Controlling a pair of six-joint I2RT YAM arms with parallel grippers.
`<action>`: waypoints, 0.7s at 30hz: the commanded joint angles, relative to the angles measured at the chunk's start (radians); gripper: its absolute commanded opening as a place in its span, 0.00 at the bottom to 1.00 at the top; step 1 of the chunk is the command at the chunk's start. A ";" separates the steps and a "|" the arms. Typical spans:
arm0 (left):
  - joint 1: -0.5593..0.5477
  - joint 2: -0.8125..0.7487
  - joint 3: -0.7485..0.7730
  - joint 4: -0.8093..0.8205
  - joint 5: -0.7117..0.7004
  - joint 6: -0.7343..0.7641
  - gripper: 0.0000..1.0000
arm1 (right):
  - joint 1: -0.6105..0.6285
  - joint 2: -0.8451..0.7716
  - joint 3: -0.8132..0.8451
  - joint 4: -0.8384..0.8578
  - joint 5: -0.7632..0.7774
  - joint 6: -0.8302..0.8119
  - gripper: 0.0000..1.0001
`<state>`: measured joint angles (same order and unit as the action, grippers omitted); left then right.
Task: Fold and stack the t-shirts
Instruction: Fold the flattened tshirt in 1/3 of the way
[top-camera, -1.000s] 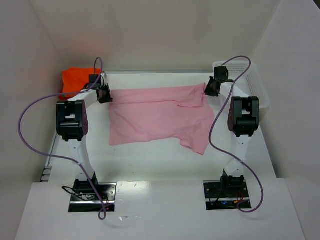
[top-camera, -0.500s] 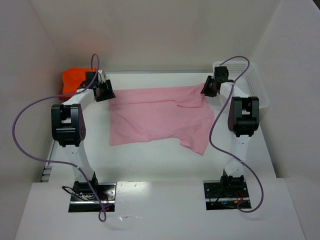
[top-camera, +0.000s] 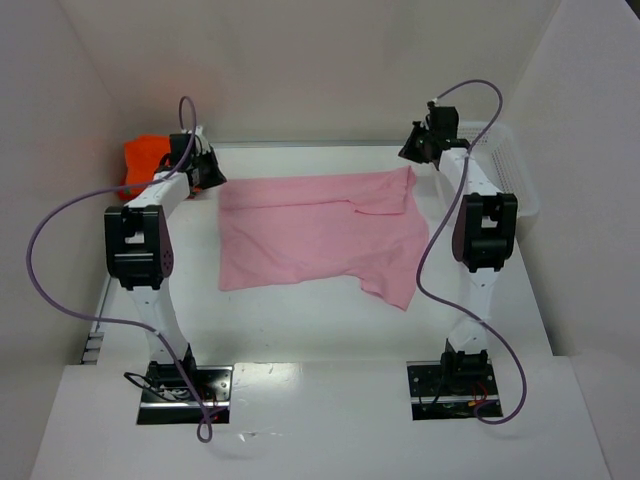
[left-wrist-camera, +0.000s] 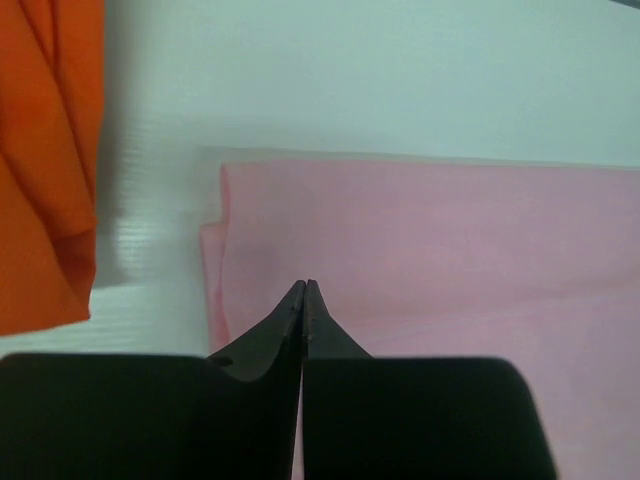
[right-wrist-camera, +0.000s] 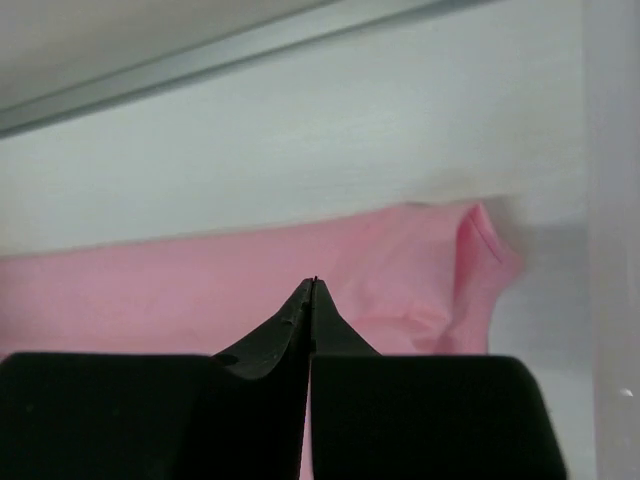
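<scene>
The white table (top-camera: 300, 320) carries a pink shirt (top-camera: 310, 235) spread mostly flat across its middle, with the right part rumpled. An orange shirt (top-camera: 142, 160) lies bunched at the far left corner, apart from the pink one. A white basket (top-camera: 524, 190) sits at the far right.

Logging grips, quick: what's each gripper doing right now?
Left gripper: closed, not holding the pink shirt.
Right gripper: closed, empty too.

Walls (top-camera: 300, 70): white panels enclosing three sides.
Table (top-camera: 320, 330): white top lying under even light.
Basket (top-camera: 515, 170): sitting at far right corner.
</scene>
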<state>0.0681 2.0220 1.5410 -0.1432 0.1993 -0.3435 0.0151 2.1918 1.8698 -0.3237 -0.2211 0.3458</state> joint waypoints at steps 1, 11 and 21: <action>-0.036 0.081 0.047 0.062 0.009 -0.025 0.00 | 0.028 0.083 0.119 -0.043 0.041 -0.018 0.01; -0.079 0.175 0.099 0.022 -0.112 -0.035 0.00 | 0.088 0.164 0.158 -0.143 0.285 -0.093 0.01; -0.079 0.296 0.309 -0.205 -0.247 -0.092 0.00 | 0.097 0.273 0.229 -0.222 0.381 -0.113 0.02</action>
<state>-0.0162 2.2608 1.7401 -0.2405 0.0166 -0.3943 0.1043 2.4332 2.0338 -0.5026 0.0940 0.2565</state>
